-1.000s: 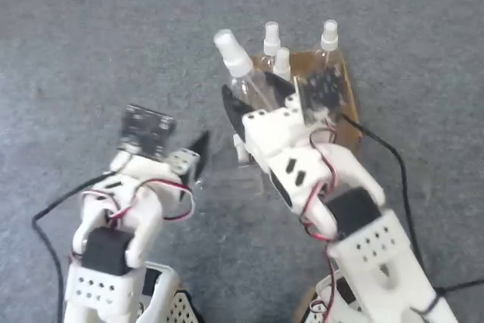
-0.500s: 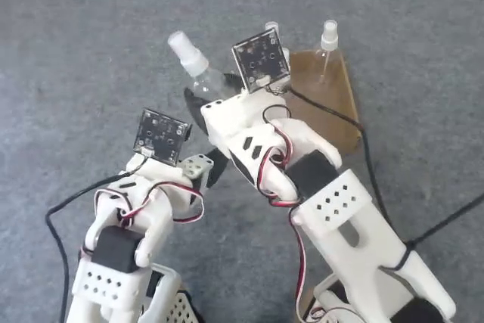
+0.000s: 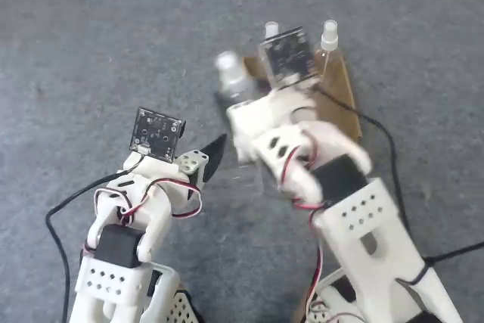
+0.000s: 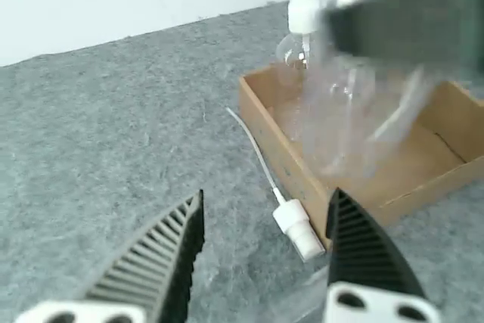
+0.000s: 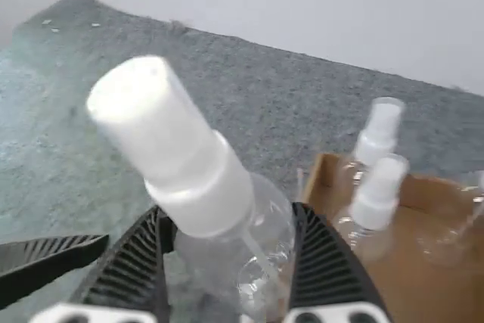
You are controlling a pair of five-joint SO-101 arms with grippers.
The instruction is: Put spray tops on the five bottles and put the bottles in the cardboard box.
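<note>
Grips a clear spray bottle in the right gripper, ribbed black fingers pinching the bottle's body from both sides just below its white spray top. Holds it tilted and lifted off the grey carpet, the top leaning away from the cardboard box, right at the box's edge; cannot tell whether over the rim or just beside it. Shows a first boxed bottle and a second boxed bottle upright inside the box, close together, each already wearing a white sprayer. Hovers the left gripper low over the carpet with nothing in it, its two ribbed fingers spread wide apart. Frames beyond those fingers a loose spray top, lying on its side on the carpet just beside the box's outer wall, its thin dip tube stretched out along the foot of that wall. Sets, from overhead, the left arm alongside the right arm, with the left gripper short of the box and apart from the held bottle, and the right arm reaching farther across the carpet to the box. Catches, from the right wrist, one dark left fingertip at the picture's edge, well below the raised sprayer. Backs onto a plain white wall at the carpet's far edge.
</note>
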